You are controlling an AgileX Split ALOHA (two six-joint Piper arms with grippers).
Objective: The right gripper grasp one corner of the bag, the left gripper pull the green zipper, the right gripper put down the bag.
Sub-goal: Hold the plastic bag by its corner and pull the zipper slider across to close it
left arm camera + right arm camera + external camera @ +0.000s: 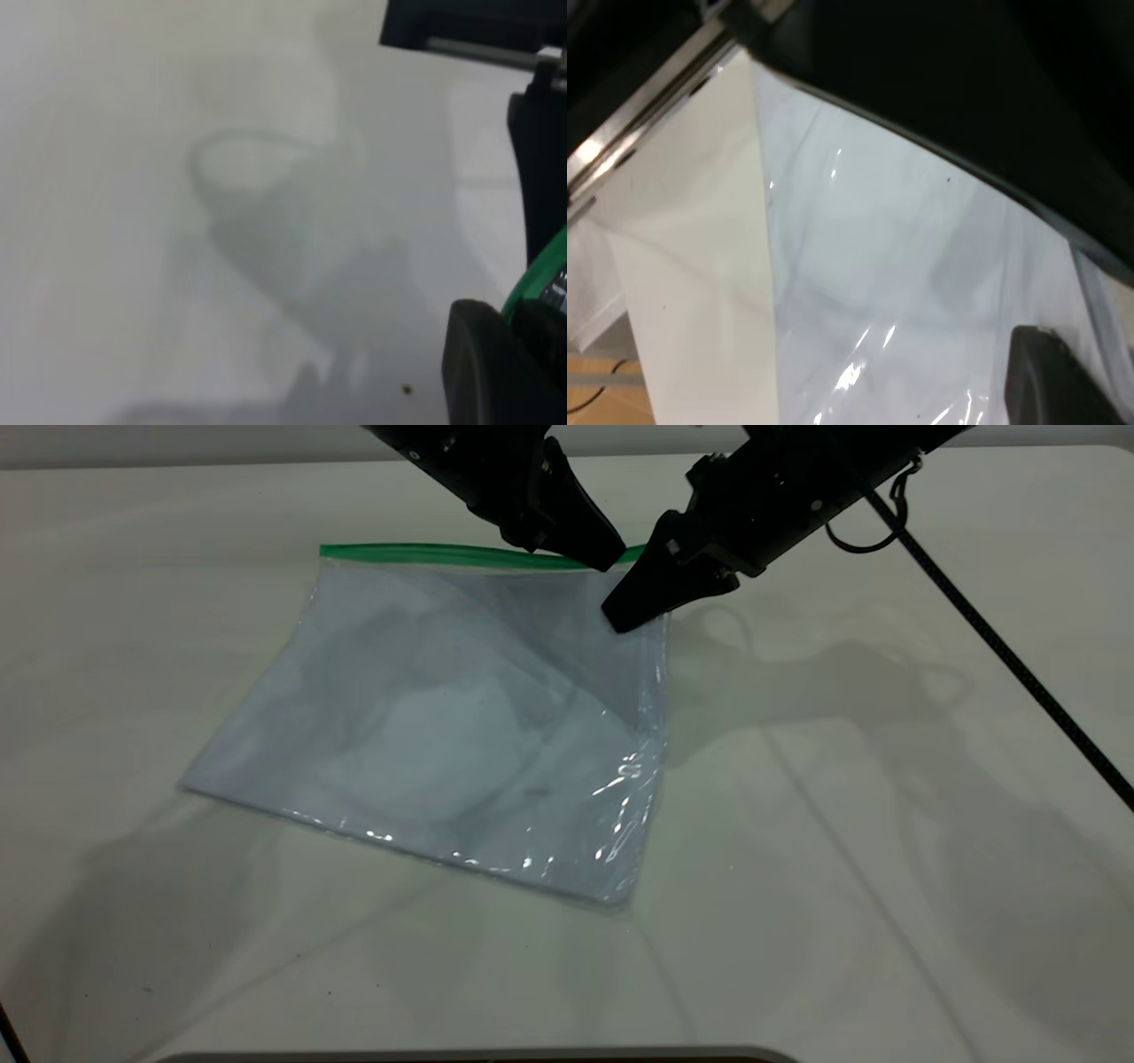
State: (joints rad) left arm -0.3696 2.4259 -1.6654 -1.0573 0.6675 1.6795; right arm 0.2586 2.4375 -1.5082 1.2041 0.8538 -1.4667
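Note:
The bag (443, 726), clear and empty, has its near edge on the table and its far edge lifted. The green zipper (425, 553) runs along that far edge. My right gripper (631, 611), with the trailing cable, is shut on the bag's far right corner and holds it up. In the right wrist view the bag (904, 266) fills only part of the frame and one finger (1050, 381) shows behind the plastic. My left gripper (605, 558) sits at the zipper's right end, next to the right gripper. In the left wrist view the green zipper (539, 282) passes between its closed jaws.
The white table (886, 824) stretches all around the bag. The right arm's black cable (1001, 646) runs diagonally across the table's right side. A dark edge shows along the table's front (478, 1056).

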